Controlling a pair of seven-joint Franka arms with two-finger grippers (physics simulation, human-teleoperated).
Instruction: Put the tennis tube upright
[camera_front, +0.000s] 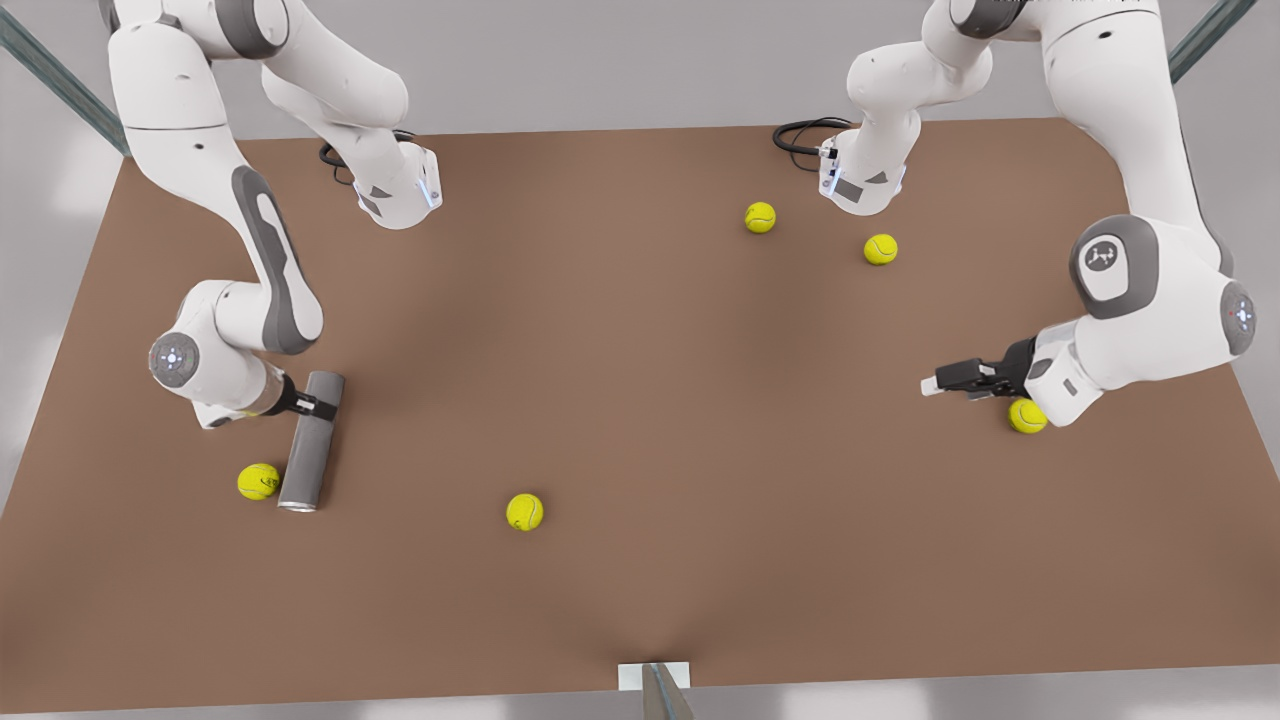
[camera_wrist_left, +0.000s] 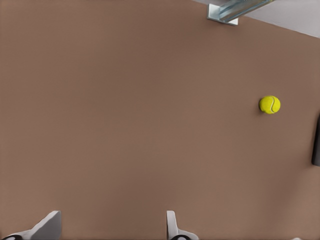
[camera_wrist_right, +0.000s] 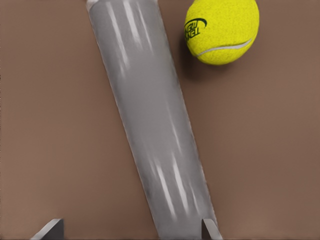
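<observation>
The grey tennis tube (camera_front: 310, 450) lies flat on the brown table (camera_front: 640, 400) at the front view's left, its rimmed end toward the front edge. My right gripper (camera_front: 318, 405) is open and straddles the tube near its far end. In the right wrist view the tube (camera_wrist_right: 150, 125) runs slantwise between the fingers of the right gripper (camera_wrist_right: 130, 227), close against one fingertip (camera_wrist_right: 210, 230) and well apart from the other. At the front view's right, my left gripper (camera_front: 930, 385) hovers open over bare table; its own view shows the left gripper (camera_wrist_left: 110, 227) with nothing between the fingers.
A tennis ball (camera_front: 259, 481) lies right beside the tube, seen as the ball (camera_wrist_right: 222, 31) in the right wrist view. Other balls (camera_front: 524, 511) (camera_front: 760, 217) (camera_front: 880, 249) are scattered; one ball (camera_front: 1027, 415) sits under the left arm's wrist. A metal bracket (camera_front: 655, 680) is at the front edge.
</observation>
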